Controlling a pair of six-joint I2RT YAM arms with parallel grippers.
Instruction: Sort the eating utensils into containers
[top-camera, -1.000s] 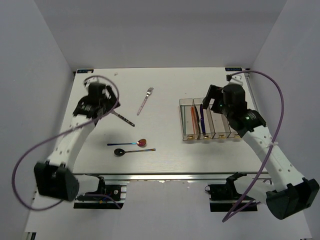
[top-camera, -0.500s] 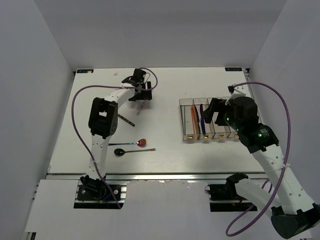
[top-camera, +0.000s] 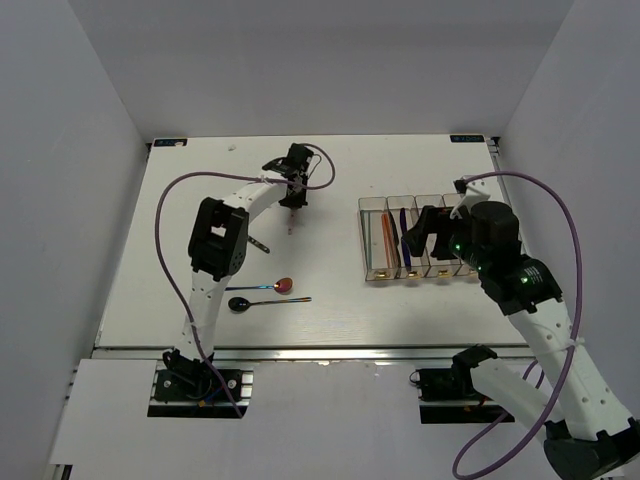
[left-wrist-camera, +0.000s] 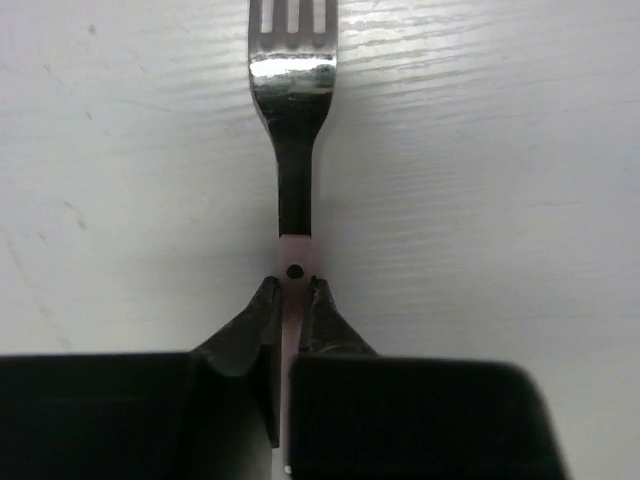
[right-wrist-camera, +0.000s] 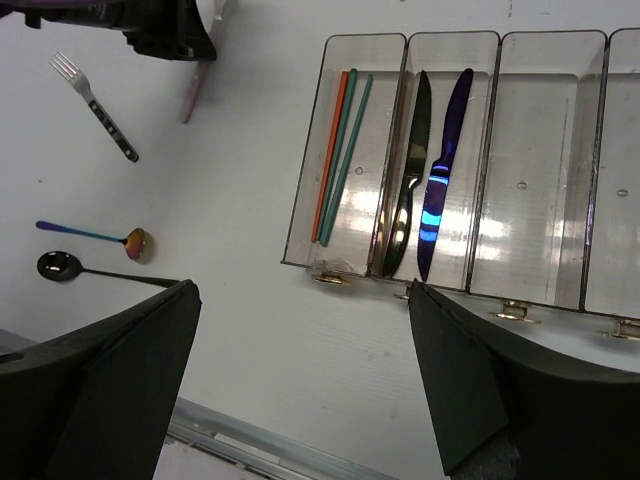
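Silver tines and neck, flat pale-pink handle: the pink-handled fork (left-wrist-camera: 292, 80) lay lengthwise on the white, faintly wood-grained counter (left-wrist-camera: 480, 150), in the far middle of it. The left claw (left-wrist-camera: 290, 295) was pinched nearly closed on the pink handle just below a small dark dot, its black wedge-shaped fingertips (left-wrist-camera: 255, 320) pressing either side. Whether the fork had left the surface could not be told.

The right claw (right-wrist-camera: 300, 370) hung wide apart, gripping nothing, above the near end of the bins (right-wrist-camera: 540, 120). Its blocky black fingers (right-wrist-camera: 100, 380) framed the wrist view. The bins were four narrow clear plastic troughs joined side by side on the right of the counter, with small yellowish tags (right-wrist-camera: 328, 278) at the near ends. The leftmost held thin straight chopsticks (right-wrist-camera: 345, 150), one orange and two teal. The next held two slim knives (right-wrist-camera: 440, 190), one dark and one glossy blue-purple.

Loose on the left of the counter were a second fork (right-wrist-camera: 95, 105) with a dark handle, lying diagonally, then a red-bowled spoon (right-wrist-camera: 135, 241) with a thin iridescent stem and, just beside it, a black-bowled spoon (right-wrist-camera: 60, 265).
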